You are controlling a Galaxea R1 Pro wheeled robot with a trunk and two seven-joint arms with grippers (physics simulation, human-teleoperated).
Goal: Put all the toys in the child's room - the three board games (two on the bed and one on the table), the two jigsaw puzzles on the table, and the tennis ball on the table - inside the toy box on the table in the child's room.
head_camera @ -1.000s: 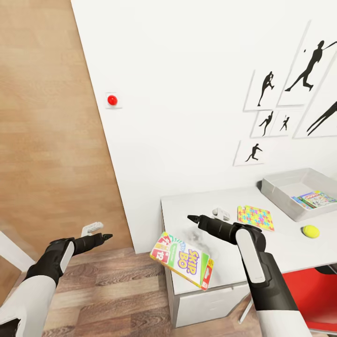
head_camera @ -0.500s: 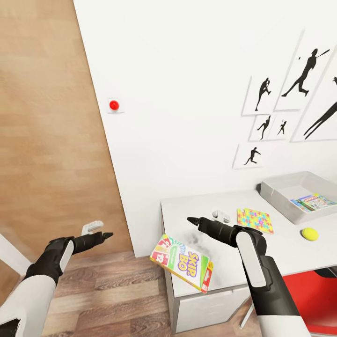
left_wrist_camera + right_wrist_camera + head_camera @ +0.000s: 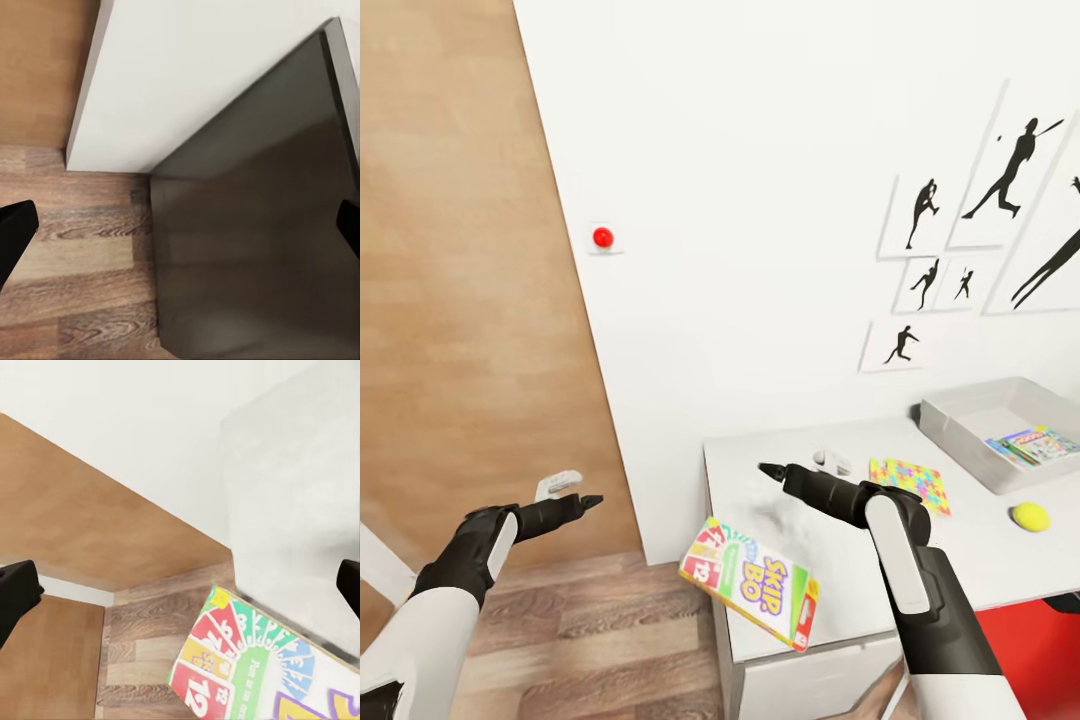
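The Skip-Bo board game (image 3: 750, 583) is seen tilted over the table (image 3: 980, 560) edge, unheld and apparently slipping off. The right gripper (image 3: 768, 468) above it and the left gripper (image 3: 592, 500) have jaws spread wide.

A white wall (image 3: 760, 200) runs across the head view, meeting a tan wood-grain panel (image 3: 450, 250) at the left. On the wall sits a small square plate with a red button (image 3: 602, 238), and further right a cluster of white-framed pictures (image 3: 980, 230) — black silhouettes of athletes. The floor (image 3: 600, 640) is brown wood plank. At lower right shows a red surface (image 3: 1035, 640) — what it belongs to cannot be told. Light is even and soft.
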